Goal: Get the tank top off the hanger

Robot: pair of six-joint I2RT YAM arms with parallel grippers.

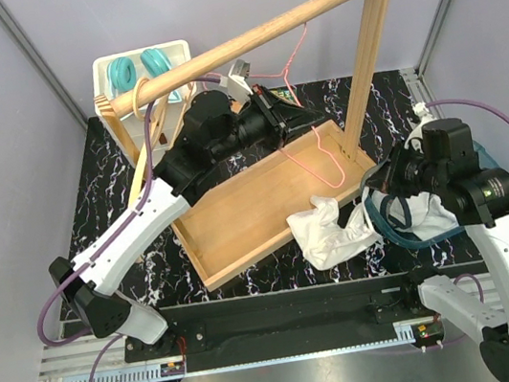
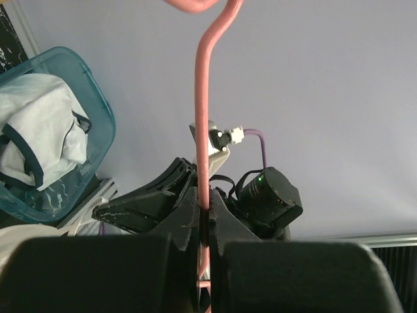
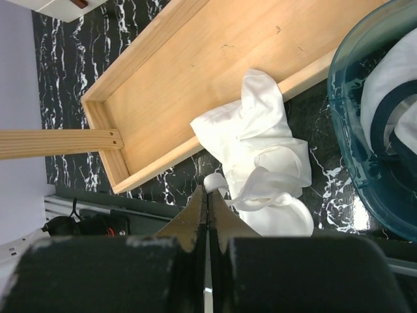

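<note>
The white tank top [image 1: 324, 233] lies crumpled over the front edge of the wooden tray [image 1: 239, 218] and onto the black marbled table. In the right wrist view the tank top [image 3: 260, 143] has a small fold pinched at the tips of my right gripper [image 3: 208, 192], which is shut on it. The right gripper [image 1: 370, 182] sits just right of the cloth. The pink wire hanger [image 1: 310, 143] is bare, with its hook up near the wooden rail. My left gripper [image 1: 283, 114] is shut on one of the hanger's shoulder arms, which rises from between its closed jaws [image 2: 204, 205].
A wooden rack with a top rail [image 1: 258, 30] stands over the tray. A teal bin [image 1: 434, 221] holding a white and navy garment [image 2: 39, 124] sits on the right under my right arm. A white basket [image 1: 143, 68] stands at the back left.
</note>
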